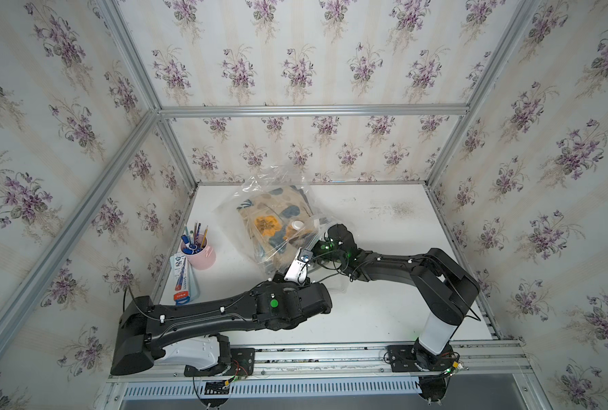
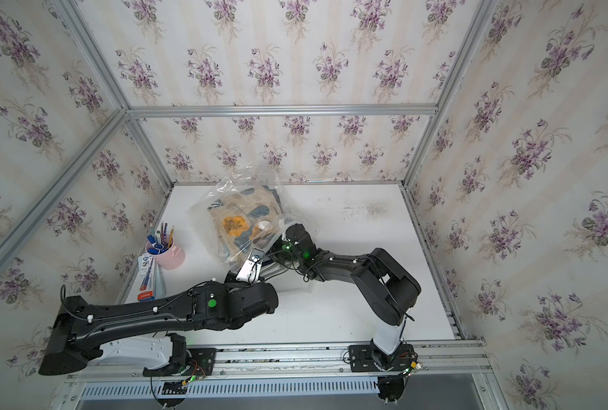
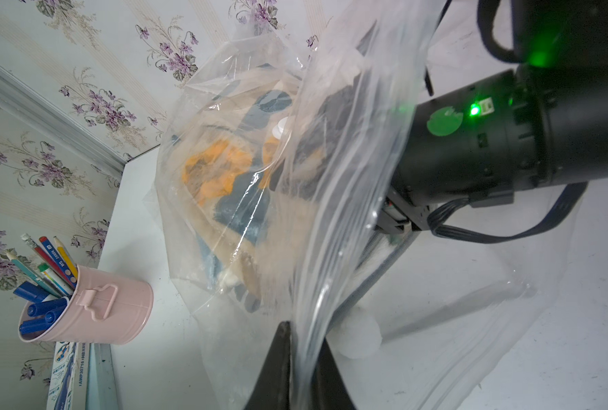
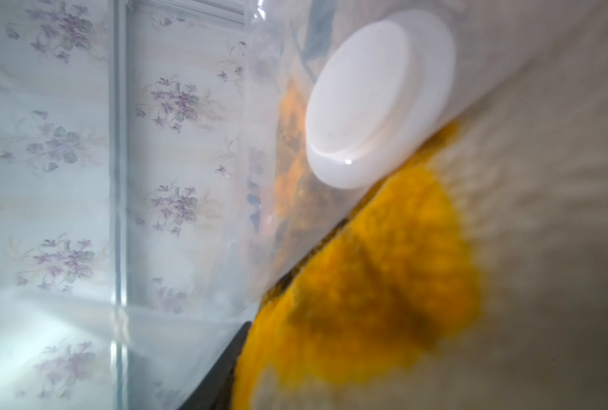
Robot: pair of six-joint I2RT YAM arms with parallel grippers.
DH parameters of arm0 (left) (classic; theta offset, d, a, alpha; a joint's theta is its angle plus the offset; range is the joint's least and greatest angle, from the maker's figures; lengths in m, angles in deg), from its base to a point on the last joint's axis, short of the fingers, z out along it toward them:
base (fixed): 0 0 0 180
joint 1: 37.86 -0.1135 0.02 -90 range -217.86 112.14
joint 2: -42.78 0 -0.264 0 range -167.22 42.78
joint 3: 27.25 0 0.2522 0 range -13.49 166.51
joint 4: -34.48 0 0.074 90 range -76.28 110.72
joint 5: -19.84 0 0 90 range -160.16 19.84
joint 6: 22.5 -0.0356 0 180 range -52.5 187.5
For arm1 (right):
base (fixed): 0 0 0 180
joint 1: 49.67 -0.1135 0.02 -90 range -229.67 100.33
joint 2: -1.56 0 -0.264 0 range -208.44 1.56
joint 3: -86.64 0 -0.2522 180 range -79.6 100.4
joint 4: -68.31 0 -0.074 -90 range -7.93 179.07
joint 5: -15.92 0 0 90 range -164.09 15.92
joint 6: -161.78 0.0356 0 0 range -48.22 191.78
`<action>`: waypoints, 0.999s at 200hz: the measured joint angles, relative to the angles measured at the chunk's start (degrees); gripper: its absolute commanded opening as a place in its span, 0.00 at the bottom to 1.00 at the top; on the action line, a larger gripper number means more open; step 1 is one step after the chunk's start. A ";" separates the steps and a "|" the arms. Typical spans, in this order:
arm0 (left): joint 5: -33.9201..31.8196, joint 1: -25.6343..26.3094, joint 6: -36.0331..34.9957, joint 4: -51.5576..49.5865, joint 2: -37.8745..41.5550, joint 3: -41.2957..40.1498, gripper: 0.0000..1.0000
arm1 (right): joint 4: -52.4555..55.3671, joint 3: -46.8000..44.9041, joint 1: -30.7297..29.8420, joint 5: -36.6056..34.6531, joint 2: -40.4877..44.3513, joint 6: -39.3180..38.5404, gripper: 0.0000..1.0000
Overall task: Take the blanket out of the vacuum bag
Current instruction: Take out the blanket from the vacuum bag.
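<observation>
- Pink metal cup holds pencils and blue markers; the print on the pencils is too small to read.
- Beside it a blue-and-white carton lies flat along the worktop's left edge. Its side code reads roughly "AWP30716"; the rest of its print is not legible.
- The vacuum bag lies on the far-left part of the worktop, with its far corner rising against the back wall. The blanket, beige with orange and blue flowers, is inside it, under the white valve cap.
- The left hand is clamped on the bag's near edge, with film running between its 2 fingers.
- The right hand is inside the bag's mouth, just beside the valve cap. 1 dark finger lies against the orange flower. Its other finger is hidden, so I cannot tell whether it grips.
- The cup stands near the bag's left side but apart from it.
- Bare white worktop runs from the bag to the right-hand frame rail and forward to the arms' bases.
</observation>
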 measured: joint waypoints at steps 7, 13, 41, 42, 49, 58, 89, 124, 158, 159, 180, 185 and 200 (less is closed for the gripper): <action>0.00 0.00 0.02 0.02 0.02 -0.02 0.13 | 0.00 0.46 0.02 0.00 0.17 -0.02 0.54; -0.02 0.00 0.02 0.02 0.02 -0.02 0.13 | -0.07 0.83 0.02 -0.02 0.20 -0.02 0.55; -0.28 0.00 0.02 0.02 0.02 -0.02 0.13 | -0.85 1.33 0.02 -0.02 -0.57 0.20 0.60; -0.28 0.00 0.02 0.02 0.02 -0.02 0.13 | -0.87 1.33 0.02 -0.02 -0.61 0.22 0.60; -0.31 0.00 0.02 0.02 0.02 -0.02 0.13 | -1.05 1.29 0.00 -0.02 -1.01 0.44 0.60; -0.33 -0.04 0.02 0.02 0.04 -0.02 0.13 | -1.42 0.96 0.00 -0.02 -1.44 0.81 0.61; -0.33 -0.04 0.04 -0.04 0.26 -0.02 0.13 | -2.71 -0.17 0.02 -0.02 -1.66 1.49 0.61; -0.31 -0.04 0.04 -0.04 0.50 -0.02 0.13 | -4.28 -2.08 -0.07 0.22 -1.25 2.08 0.61; -0.28 -0.04 0.02 -0.02 0.52 -0.09 0.13 | -5.97 -3.76 -1.53 1.68 -0.59 4.50 0.61; -0.28 -0.04 0.02 -0.02 0.52 -0.09 0.13 | -5.97 -3.74 -1.57 1.75 -0.59 4.50 0.61; -0.28 -0.04 0.00 -0.02 0.02 0.20 0.14 | -5.75 -2.05 -2.58 2.89 -0.74 5.03 0.60; -0.28 -0.04 -0.02 -0.02 -0.09 0.33 0.13 | -5.79 -1.49 -2.69 3.23 -0.79 5.31 0.60; -0.42 -0.04 -0.02 0.00 -0.15 0.50 0.14 | -6.14 -0.04 -2.73 3.82 -1.05 5.77 0.60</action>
